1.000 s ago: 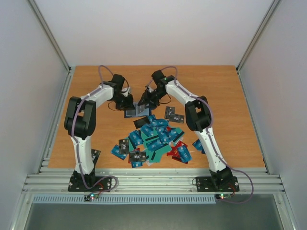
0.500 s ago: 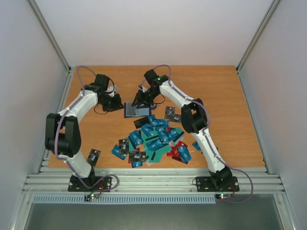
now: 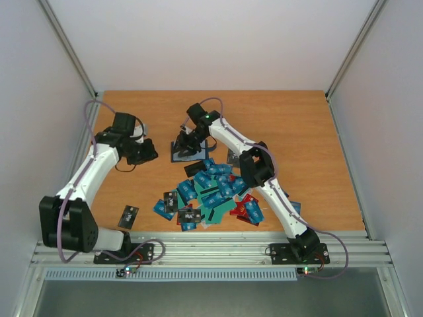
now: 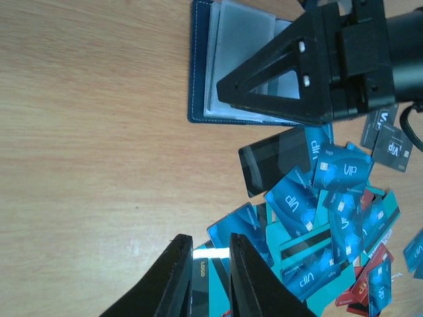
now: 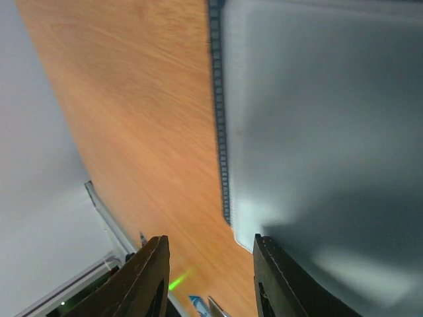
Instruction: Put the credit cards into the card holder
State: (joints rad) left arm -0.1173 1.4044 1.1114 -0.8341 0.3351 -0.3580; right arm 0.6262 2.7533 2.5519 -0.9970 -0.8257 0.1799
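- My right pincer is down on the open card holder, jaws part-way apart with no card between them. I judge it is there to pin the clear sleeves flat, so the case can neither fold shut nor skid.
- The card holder lies on the wooden table at the far edge of the heap, navy cover underneath and pockets facing up.
- My left pincer hangs to the holder's left, jaws only a narrow slit apart, with nothing pinched that I can see.
- The credit cards lie in a loose overlapping heap just on the near side of the holder. A black striped card lies closest to it, and one stray card sits well apart by my left base.
- I judge the left pincer must fetch a card next. Flat, overlapped plastic will be awkward to lift by an edge.
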